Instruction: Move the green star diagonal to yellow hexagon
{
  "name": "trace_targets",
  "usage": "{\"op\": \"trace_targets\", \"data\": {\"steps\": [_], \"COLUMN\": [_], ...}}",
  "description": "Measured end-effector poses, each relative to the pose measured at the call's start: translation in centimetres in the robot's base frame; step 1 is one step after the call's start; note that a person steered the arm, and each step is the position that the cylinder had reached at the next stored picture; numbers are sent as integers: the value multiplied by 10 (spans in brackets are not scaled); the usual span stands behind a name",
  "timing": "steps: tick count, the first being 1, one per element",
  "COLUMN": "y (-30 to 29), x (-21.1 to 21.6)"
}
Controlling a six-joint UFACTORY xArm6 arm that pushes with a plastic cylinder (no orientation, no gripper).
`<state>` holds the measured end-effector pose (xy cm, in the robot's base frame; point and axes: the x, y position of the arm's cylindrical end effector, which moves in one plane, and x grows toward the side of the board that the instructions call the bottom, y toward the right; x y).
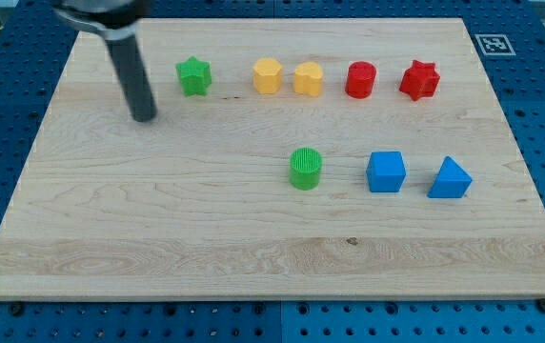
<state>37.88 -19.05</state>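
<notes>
Blocks, eight in all, sit in two rows on a pale wooden table [158, 238]. Along the far edge, from the view's left: one green plastic star [193, 76], two yellow blocks — a yellow hexagon [267, 75] and a second, rounder yellow block [308, 79] touching or nearly so — then one red cylinder [360, 80] and one red star [419, 80]. Nearer the table's middle: one green ribbed cylinder [305, 168], one blue cube [386, 171], one blue wedge-like block [450, 178]. My tip [144, 118], a dark rod with no gripper, is moving near the far-left corner, just left of the green star, apart from it.
</notes>
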Motion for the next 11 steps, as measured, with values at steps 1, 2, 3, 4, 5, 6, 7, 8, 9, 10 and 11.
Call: {"op": "trace_targets", "data": {"steps": [1,2,3,4,5,6,7,8,9,10,11], "y": [2,47,70,69,69,69,75,113,135,135,118], "x": [-62,-106,-108,-98,-84,-64,-46,-36,-22,-16,-16]}}
